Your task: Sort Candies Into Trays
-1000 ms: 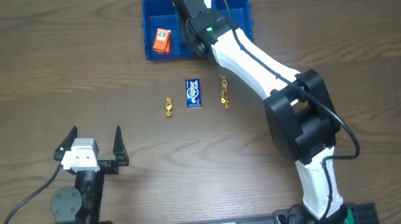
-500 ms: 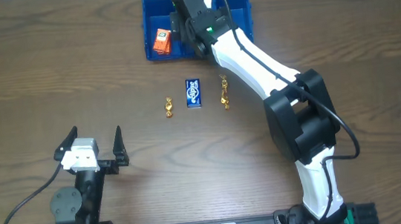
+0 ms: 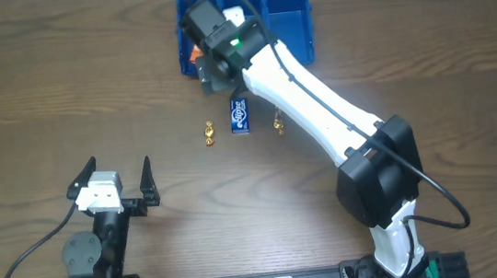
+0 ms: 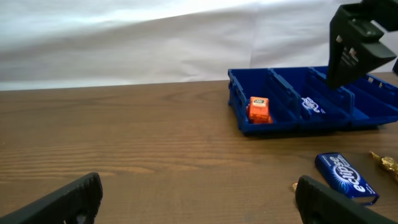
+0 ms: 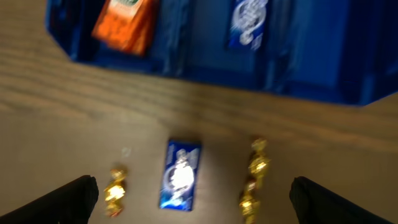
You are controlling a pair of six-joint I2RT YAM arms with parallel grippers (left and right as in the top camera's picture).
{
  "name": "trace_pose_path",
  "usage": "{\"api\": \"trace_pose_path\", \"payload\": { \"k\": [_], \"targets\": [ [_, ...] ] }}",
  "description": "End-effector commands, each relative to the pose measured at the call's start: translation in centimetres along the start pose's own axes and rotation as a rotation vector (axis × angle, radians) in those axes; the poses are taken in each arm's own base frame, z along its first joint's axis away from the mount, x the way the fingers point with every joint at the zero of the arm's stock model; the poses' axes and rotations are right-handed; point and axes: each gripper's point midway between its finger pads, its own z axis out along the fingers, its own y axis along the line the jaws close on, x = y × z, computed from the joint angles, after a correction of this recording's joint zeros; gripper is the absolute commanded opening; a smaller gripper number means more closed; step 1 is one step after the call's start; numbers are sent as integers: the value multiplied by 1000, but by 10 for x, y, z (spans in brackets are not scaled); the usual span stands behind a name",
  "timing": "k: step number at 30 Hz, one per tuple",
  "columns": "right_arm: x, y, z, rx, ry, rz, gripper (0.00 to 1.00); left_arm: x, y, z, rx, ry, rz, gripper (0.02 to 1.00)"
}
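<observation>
A blue tray (image 3: 296, 18) with several compartments stands at the table's far side. An orange candy (image 4: 259, 109) lies in its left compartment and a blue pack (image 4: 311, 104) in the one beside it. On the table in front of the tray lie another blue pack (image 3: 238, 114) and two gold-wrapped candies (image 3: 210, 132) (image 3: 278, 122). My right gripper (image 5: 194, 186) hangs open and empty above the tray's front edge, with the table's blue pack (image 5: 180, 175) between its fingers' lines. My left gripper (image 3: 119, 162) stands open near the front left, far from the candies.
The wood table (image 3: 57, 76) is bare to the left and right of the candies. The right arm (image 3: 321, 122) stretches diagonally from its base up to the tray, passing close by the right gold candy.
The right gripper has swung left and back from over the tray's middle to its front left corner, now covering the orange candy in the top view. The left arm has stayed still.
</observation>
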Motion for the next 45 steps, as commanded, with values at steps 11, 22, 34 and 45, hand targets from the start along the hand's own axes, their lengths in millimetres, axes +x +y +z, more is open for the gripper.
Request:
{"api": "trace_pose_path", "payload": {
  "k": [11, 22, 34, 45],
  "targets": [
    [83, 5, 99, 22, 261, 83, 998, 16, -3, 1, 21, 45, -2, 996],
    [93, 11, 123, 20, 289, 83, 812, 16, -3, 1, 21, 45, -2, 998],
    [90, 16, 124, -5, 281, 89, 117, 16, -3, 1, 21, 45, -2, 998],
    [1, 9, 40, -44, 8, 96, 36, 16, -3, 1, 22, 45, -2, 998]
  ]
}}
